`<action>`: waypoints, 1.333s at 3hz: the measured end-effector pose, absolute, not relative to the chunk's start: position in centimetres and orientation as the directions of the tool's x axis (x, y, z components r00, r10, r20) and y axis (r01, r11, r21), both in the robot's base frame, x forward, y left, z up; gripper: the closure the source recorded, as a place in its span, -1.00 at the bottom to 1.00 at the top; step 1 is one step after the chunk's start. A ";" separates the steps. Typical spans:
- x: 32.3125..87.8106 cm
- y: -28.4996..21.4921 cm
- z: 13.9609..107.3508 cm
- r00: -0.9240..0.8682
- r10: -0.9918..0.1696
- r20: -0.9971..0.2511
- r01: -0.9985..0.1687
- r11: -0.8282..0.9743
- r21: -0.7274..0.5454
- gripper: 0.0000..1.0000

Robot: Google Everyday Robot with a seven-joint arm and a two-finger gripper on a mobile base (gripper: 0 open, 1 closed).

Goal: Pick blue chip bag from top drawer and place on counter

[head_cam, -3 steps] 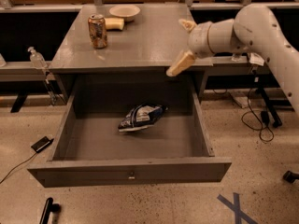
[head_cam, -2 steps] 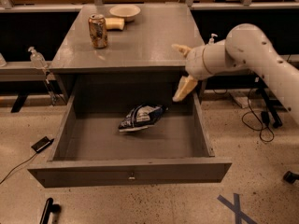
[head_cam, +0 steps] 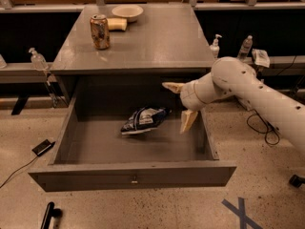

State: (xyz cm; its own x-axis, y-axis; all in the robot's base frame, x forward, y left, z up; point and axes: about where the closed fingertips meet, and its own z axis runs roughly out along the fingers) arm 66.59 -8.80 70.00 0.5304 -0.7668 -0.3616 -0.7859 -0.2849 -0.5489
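A smooth cream pincer (head_cam: 181, 104) hangs near the crinkly dark-blue foil chip bag (head_cam: 143, 119) in the matt grey metal drawer (head_cam: 105, 149), below the slightly glossy grey desk (head_cam: 162, 37).

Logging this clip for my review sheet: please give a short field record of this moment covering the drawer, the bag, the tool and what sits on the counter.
drawer: top drawer pulled open
bag: blue chip bag lying on the drawer floor near the middle, not grasped
tool: tool open, at the drawer's right side, to the right of the bag and apart from it
counter: counter holds a drink can and a bowl at its back left
task status: bag not yet picked up
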 end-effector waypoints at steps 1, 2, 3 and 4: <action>66.2 -6.7 67.5 0.601 -0.718 -0.352 -0.758 -0.372 -0.536 -1.00; 66.5 -4.3 66.8 0.650 -0.667 -0.364 -0.729 -0.414 -0.545 -0.64; 67.3 -3.3 65.4 0.648 -0.646 -0.403 -0.739 -0.408 -0.535 -0.19; 67.4 -2.1 65.8 0.655 -0.617 -0.437 -0.738 -0.398 -0.545 0.43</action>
State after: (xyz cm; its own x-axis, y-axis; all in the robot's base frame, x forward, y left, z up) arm 67.39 -2.14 65.76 0.6552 -0.6166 -0.4365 -0.7378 -0.3982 -0.5450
